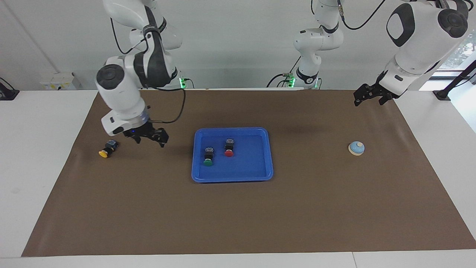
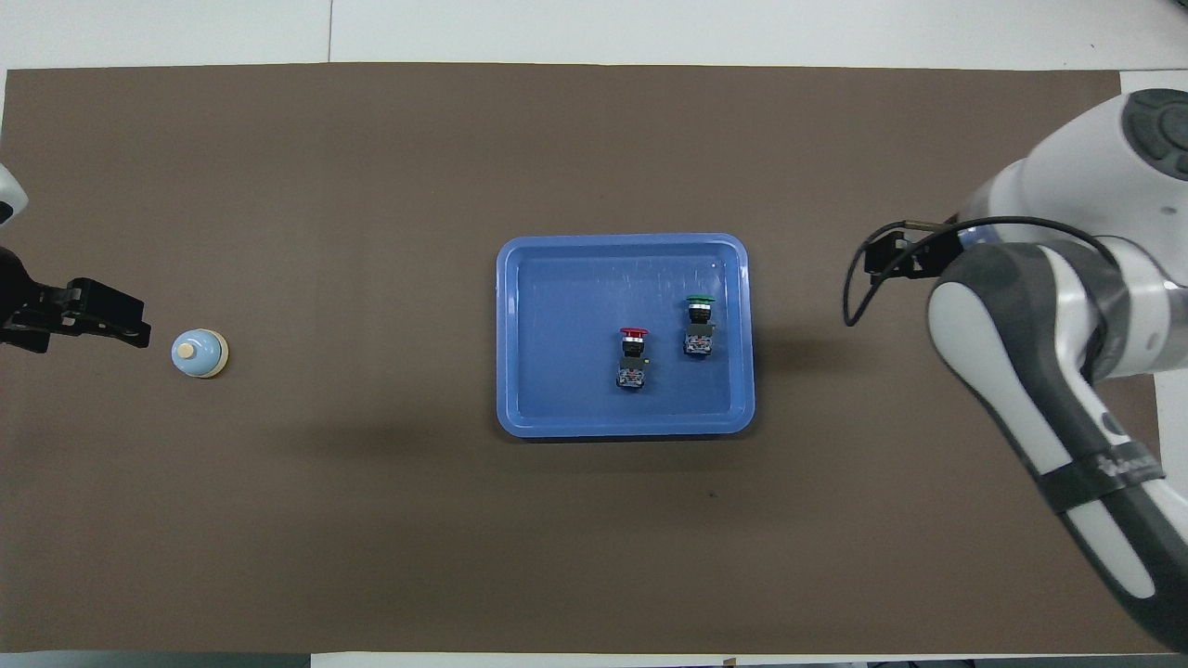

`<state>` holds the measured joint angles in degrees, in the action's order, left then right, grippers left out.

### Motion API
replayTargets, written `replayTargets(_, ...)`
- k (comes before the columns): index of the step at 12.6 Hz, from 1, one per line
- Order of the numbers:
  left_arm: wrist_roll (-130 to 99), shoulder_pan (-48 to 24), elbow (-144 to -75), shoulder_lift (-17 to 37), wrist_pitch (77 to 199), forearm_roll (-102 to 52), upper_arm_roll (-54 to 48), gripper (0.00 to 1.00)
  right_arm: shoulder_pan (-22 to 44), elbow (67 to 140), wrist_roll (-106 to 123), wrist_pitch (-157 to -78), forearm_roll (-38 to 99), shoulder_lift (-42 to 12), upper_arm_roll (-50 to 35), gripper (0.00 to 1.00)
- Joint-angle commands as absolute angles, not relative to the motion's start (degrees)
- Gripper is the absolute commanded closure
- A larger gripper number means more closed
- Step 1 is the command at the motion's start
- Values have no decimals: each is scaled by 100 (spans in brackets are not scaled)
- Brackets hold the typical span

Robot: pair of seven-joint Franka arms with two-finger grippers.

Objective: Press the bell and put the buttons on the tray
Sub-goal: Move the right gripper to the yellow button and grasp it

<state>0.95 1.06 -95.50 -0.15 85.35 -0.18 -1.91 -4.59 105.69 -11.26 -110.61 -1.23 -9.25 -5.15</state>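
The blue tray (image 1: 230, 179) (image 2: 624, 243) lies mid-mat. In it lie the red button (image 1: 229, 147) (image 2: 633, 357) and the green button (image 1: 208, 156) (image 2: 699, 325), side by side and apart. The yellow button (image 1: 108, 148) lies on its side on the mat toward the right arm's end; in the overhead view the right arm hides it. My right gripper (image 1: 150, 142) hangs open and empty over the mat between the yellow button and the tray. The light-blue bell (image 1: 356, 148) (image 2: 199, 353) stands toward the left arm's end. My left gripper (image 1: 368, 101) (image 2: 130, 325) waits open above the mat's edge there.
A brown mat (image 1: 238, 216) covers most of the white table. A black cable loops from the right wrist (image 2: 849, 297). A small white box (image 1: 57, 81) sits by the wall, at the right arm's end of the table.
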Motion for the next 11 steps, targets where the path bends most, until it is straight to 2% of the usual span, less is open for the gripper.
replayTargets(1,44,97,-9545,-88,8464,-44,-167,0,-1175,11273,-406,-11668,-333,-687,-615,0)
replayTargets(4,44,97,-9545,-88,8464,-44,-167,0,-1879,12731,271,-13606,-343,-396,-615,0)
replayTargets(5,44,97,-9545,-88,8464,-44,-167,0,-2020,12996,412,-14049,-343,-413,-615,0)
replayTargets(11,44,97,-9545,-88,8464,-44,-167,0,-2460,13279,624,-14247,-343,-457,-615,0)
